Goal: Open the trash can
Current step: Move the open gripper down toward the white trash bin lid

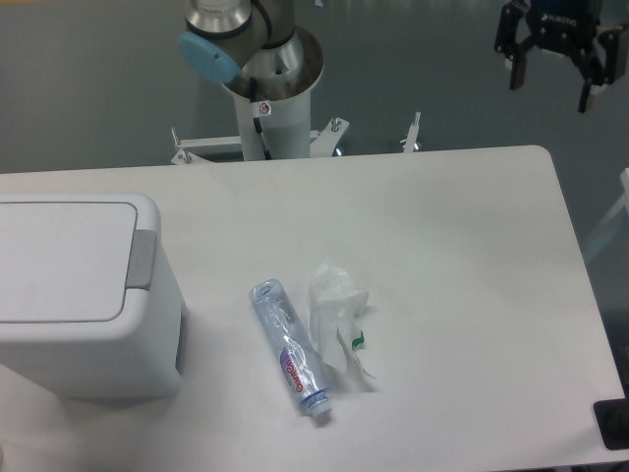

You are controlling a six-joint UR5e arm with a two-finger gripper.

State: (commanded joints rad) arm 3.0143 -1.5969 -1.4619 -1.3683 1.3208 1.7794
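- Trash can (84,295) at near left of white surface (472,295); partly cut by the left frame edge. Flat lid down, grey push tab (142,260) on its right edge.
- Clear plastic bottle (291,349) lying on its side just right of the can, cap end toward the near edge.
- Crumpled white plastic bag (337,310) beside the bottle, possibly touching it; small green bit at its lower side.
- Arm base column (272,108) beyond the far edge.
- Gripper (558,77) top right, high off the surface, well apart from the can; fingers spread, nothing between them.
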